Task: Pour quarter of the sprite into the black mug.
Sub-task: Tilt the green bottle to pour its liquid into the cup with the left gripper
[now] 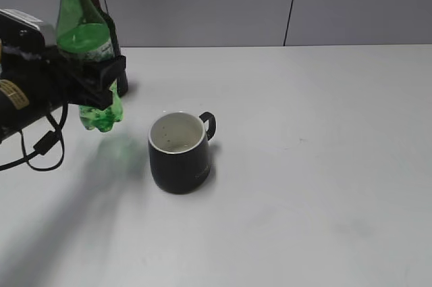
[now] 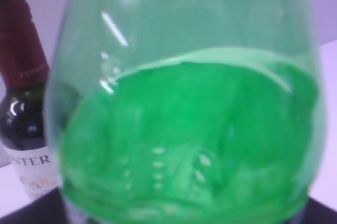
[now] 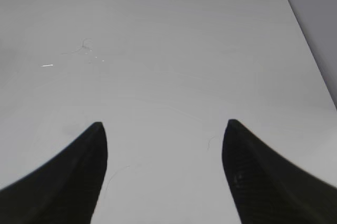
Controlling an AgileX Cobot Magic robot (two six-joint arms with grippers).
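The sprite [image 1: 84, 40] is a capless green bottle, held nearly upright above the table at the left. My left gripper [image 1: 101, 77] is shut on the sprite around its label. In the left wrist view the sprite [image 2: 189, 129] fills most of the frame and hides most of the jaws. The black mug [image 1: 179, 153], white inside with its handle at the back right, stands on the table to the right of the bottle and a little nearer. It seems to hold a little liquid. My right gripper [image 3: 164, 129] is open and empty over bare table; it is out of the exterior view.
A dark wine bottle with a red top [image 2: 23, 108] stands right behind the sprite, partly hidden in the exterior view [image 1: 115, 44]. The white table [image 1: 304, 165] ends at a grey wall behind. The table's right edge [image 3: 310, 50] shows in the right wrist view.
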